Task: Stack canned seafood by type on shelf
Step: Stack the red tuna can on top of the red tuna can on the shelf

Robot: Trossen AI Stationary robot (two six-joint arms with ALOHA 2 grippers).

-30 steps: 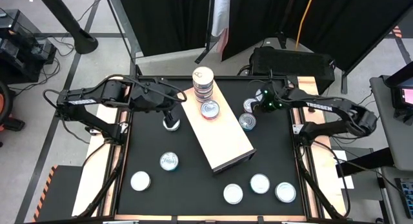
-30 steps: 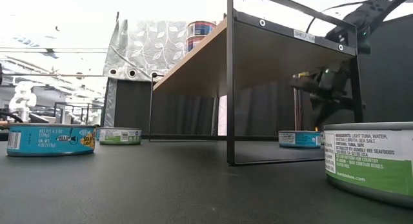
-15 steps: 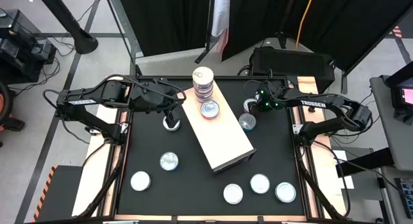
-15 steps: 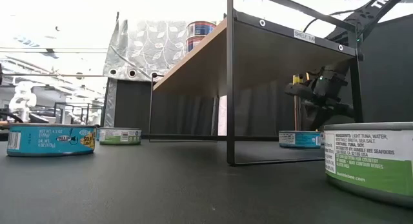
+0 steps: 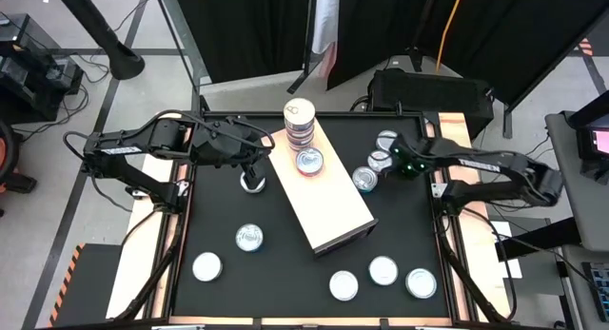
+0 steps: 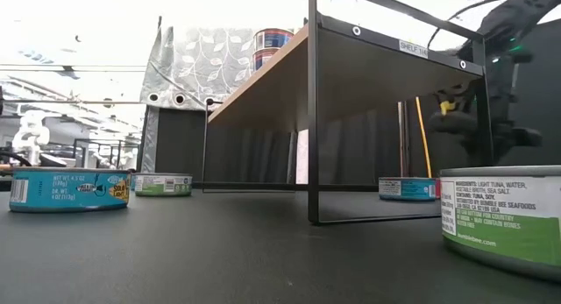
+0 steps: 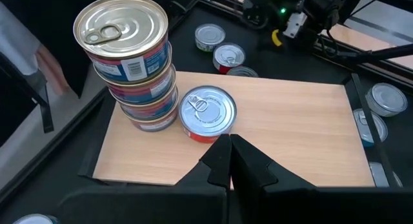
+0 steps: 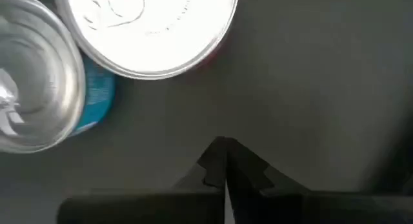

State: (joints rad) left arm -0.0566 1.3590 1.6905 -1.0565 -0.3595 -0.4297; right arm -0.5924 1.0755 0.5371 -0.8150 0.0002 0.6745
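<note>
Black bench carries the tins and the pale wooden shelf, which lies slanted in the middle. On the left side, the left pincer hangs high with its fingers clenched together and it grasps nothing. One tin sits just beside it, between the pincer and the shelf edge. Ahead of this pincer, on the shelf end, stands a stack of tins with blue and red labels, and a single red-sided tin is touching the foot of the stack. Nearer the front of the bench, well apart from the left pincer, lie two more tins on its side.

To the right of the shelf, the right pincer is also clenched and empty, low over the bench. Three tins lie near it, between it and the shelf; its wrist view shows a white-topped tin and a silvery tin with teal side just ahead of the fingertips. Three other tins rest at the front right.
</note>
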